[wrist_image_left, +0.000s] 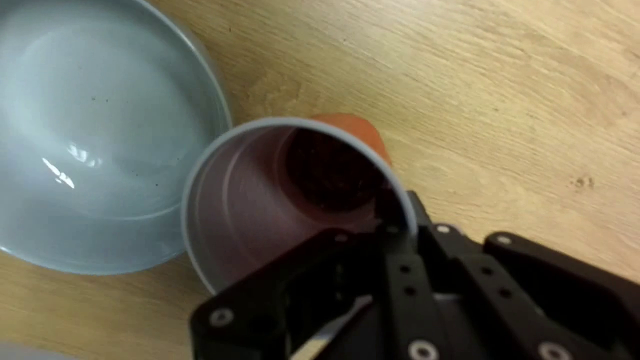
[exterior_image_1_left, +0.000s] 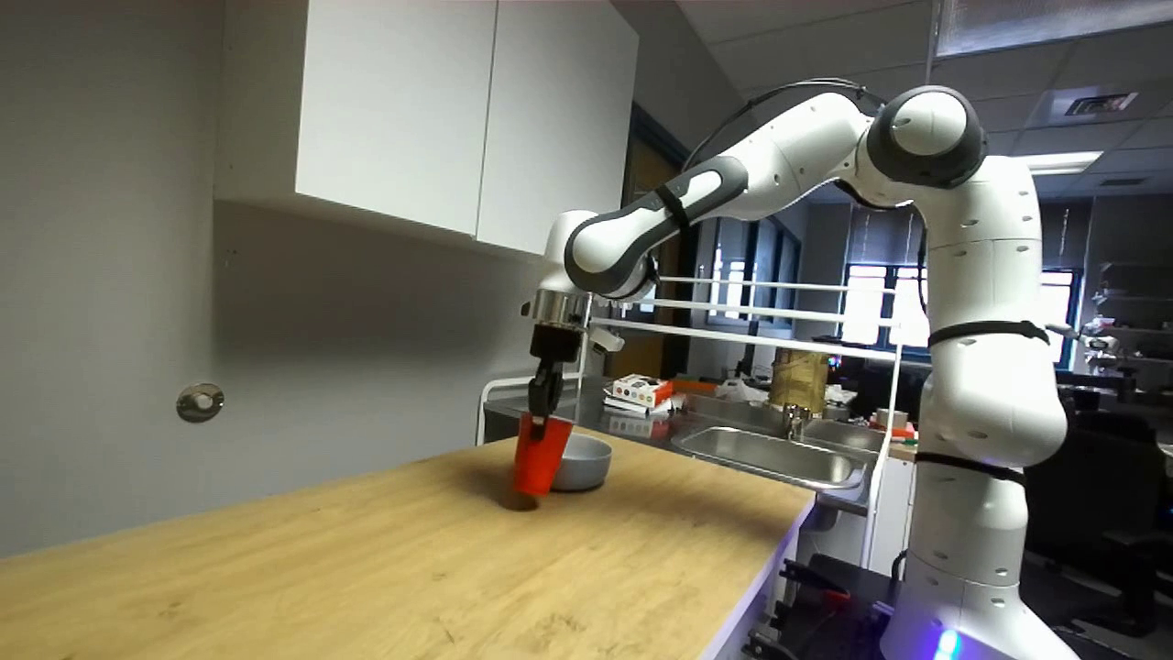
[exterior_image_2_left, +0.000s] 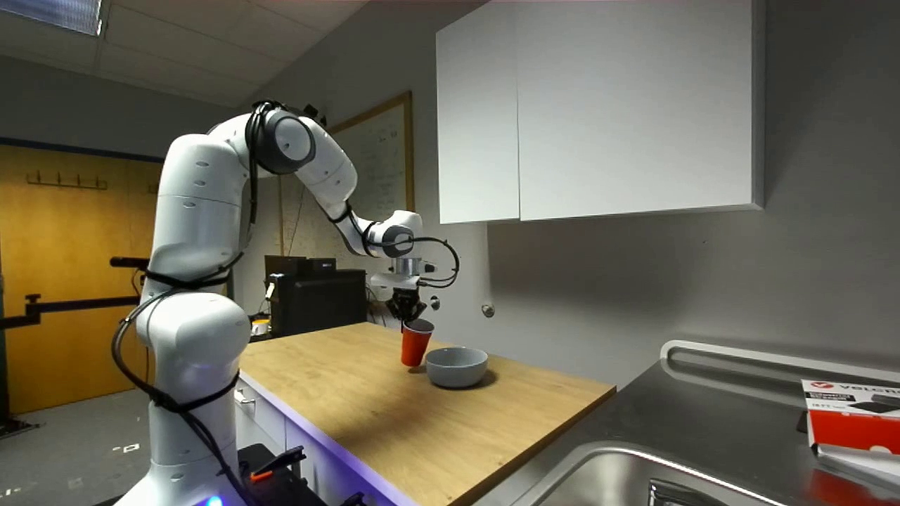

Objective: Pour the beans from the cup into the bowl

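Note:
The red-orange cup (exterior_image_1_left: 542,463) hangs just above the wooden table, slightly tilted, with its shadow below it. It also shows in an exterior view (exterior_image_2_left: 415,347). My gripper (exterior_image_1_left: 539,433) is shut on the cup's wall, with one finger inside the rim and one outside, as the wrist view shows (wrist_image_left: 402,220). In the wrist view the cup's pale inside (wrist_image_left: 250,215) faces the camera. Its bottom is dark, and I cannot make out the beans clearly. The grey bowl (exterior_image_2_left: 457,370) stands upright close beside the cup. Its inside (wrist_image_left: 100,120) shows only a few tiny dark specks.
The wooden table (exterior_image_1_left: 440,568) runs along a grey wall. White cabinets (exterior_image_1_left: 394,110) hang above it. A metal sink (exterior_image_1_left: 770,456) and a red-and-white box (exterior_image_2_left: 854,418) are on the dark counter beyond the table's edge.

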`<state>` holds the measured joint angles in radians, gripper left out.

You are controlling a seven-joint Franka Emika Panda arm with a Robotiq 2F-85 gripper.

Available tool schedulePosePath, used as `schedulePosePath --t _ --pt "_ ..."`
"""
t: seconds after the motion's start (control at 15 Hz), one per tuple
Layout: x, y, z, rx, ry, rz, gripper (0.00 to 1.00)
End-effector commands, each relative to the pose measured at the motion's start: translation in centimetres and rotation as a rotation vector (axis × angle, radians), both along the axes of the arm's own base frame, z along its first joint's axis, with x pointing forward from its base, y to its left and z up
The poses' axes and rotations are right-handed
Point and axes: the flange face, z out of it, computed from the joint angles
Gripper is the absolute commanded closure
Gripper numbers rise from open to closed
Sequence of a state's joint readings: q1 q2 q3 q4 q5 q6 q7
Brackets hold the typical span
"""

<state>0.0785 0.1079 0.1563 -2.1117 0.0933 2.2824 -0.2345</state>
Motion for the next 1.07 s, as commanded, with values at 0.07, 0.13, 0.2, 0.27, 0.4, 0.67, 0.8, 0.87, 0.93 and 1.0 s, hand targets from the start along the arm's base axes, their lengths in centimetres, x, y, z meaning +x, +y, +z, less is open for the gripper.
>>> schedulePosePath --t 0.07,0.13,0.2,0.27,0.4,0.67,0.8,0.87,0.93,1.0 --pt "0.1 -1.5 1.5 0.142 -0.04 0.044 0.95" --pt "0.1 -1.5 1.7 0.168 -0.043 0.056 0.95" --pt "0.2 -1.6 1.8 0.19 -0.047 0.07 0.95" --pt "0.2 -1.7 1.9 0.209 -0.051 0.081 0.95" --pt "0.4 -2.6 2.1 0.249 -0.068 0.1 0.95" --pt "0.7 -6.0 2.7 0.324 -0.124 0.121 0.95" --pt "1.0 -8.3 2.8 0.364 -0.152 0.119 0.95" --pt "1.2 -9.5 2.8 0.385 -0.166 0.116 0.96" --pt "1.4 -10.6 2.8 0.417 -0.182 0.117 0.95" --pt "1.5 -11.6 2.7 0.452 -0.197 0.118 0.95"
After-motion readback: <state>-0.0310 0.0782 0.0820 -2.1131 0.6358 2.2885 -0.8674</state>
